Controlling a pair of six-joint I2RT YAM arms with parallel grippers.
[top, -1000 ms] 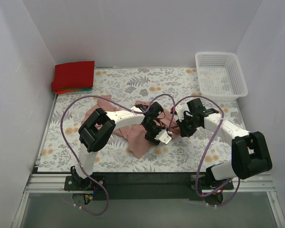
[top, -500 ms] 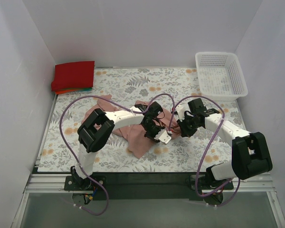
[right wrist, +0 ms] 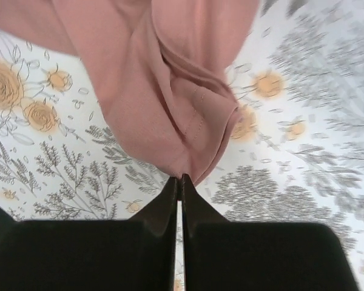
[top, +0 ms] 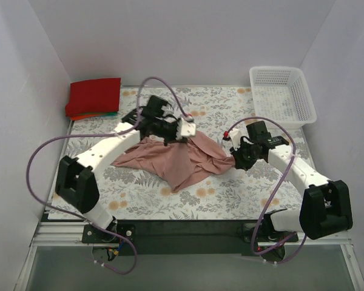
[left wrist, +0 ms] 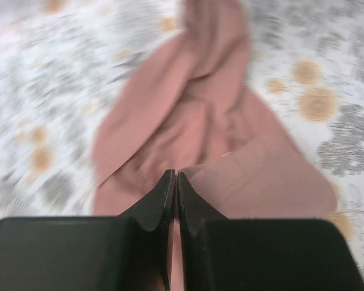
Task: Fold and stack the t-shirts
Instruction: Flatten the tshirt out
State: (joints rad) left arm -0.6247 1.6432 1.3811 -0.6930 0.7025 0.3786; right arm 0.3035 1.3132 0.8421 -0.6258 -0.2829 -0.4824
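Spreading step: with both jaws pressed together, the left gripper point(left wrist: 175, 180) pinching the pink shirt point(top: 176, 160) at its far edge and the right gripper point(right wrist: 179, 182) pinching a hem, the arms should lift and spread the crumpled, creased garment lying mid-way across the table point(top: 230, 103), well apart from the red stack point(top: 94, 96).

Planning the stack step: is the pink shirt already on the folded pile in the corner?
No, the pink shirt lies crumpled in the middle, well apart from the folded pile.
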